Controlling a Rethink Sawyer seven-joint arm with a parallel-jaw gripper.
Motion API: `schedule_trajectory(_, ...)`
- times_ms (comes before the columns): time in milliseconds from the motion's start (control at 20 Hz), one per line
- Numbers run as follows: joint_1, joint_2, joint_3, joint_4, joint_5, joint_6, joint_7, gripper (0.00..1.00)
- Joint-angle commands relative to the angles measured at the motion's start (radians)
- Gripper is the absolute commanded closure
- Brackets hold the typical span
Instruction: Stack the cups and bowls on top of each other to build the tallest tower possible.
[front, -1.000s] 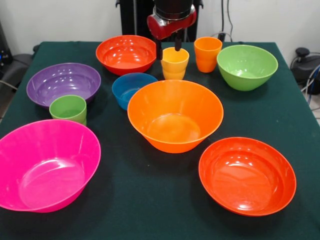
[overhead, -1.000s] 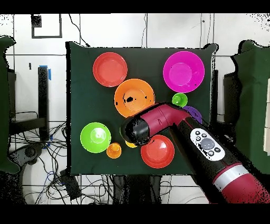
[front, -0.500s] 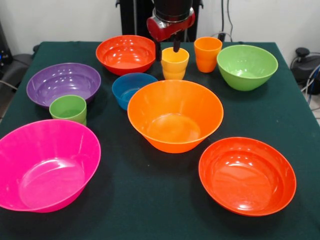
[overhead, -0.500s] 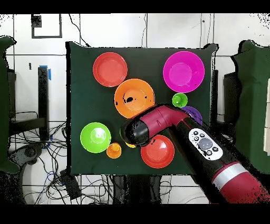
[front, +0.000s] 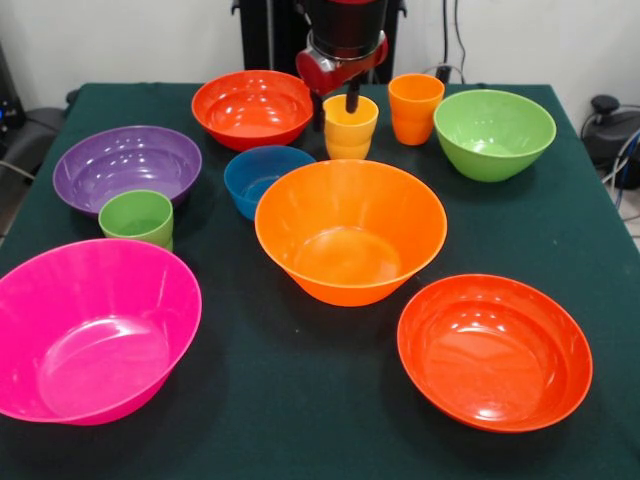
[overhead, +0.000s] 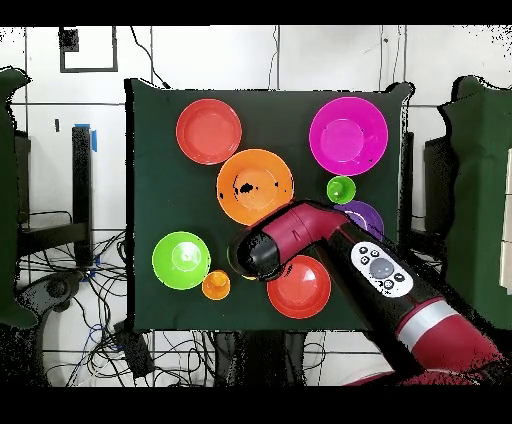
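Over the yellow cup (front: 350, 124) I have the gripper (front: 337, 103), red wrist housing just above the rim. One dark finger (front: 353, 96) reaches down inside the cup mouth; a second shows at the cup's left flank. I read the jaws as straddling the rim, spread, but whether they press the wall I cannot tell. The cup stands upright on the green cloth (front: 300, 400).

Just right of it, the orange cup (front: 414, 107), upright, apart. Beyond that, the lime bowl (front: 493, 133). Left of the yellow cup, one red-orange bowl (front: 252, 107). The blue bowl (front: 265, 178) sits in front of that, near the light orange bowl (front: 350, 229), which holds the table centre with nothing in it. The purple bowl (front: 126, 165) is at left, with the green cup (front: 137, 217) at its front edge; I cannot tell if they touch. The pink bowl (front: 90, 330) is front left, the second red-orange bowl (front: 494, 350) front right.

All ten pieces stand singly, mouths up; nothing stacked.

From above, the arm (overhead: 340, 250) covers the yellow cup, the blue bowl and part of the purple bowl.
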Motion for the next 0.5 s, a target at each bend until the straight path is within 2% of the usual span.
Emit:
schedule_trajectory(50,0.032,0.046,-0.004,-0.006,-0.104,-0.053,-0.207,0.0)
schedule_trajectory(500,0.03,0.07,0.0,-0.02,-0.116,-0.057,-0.202,0.0)
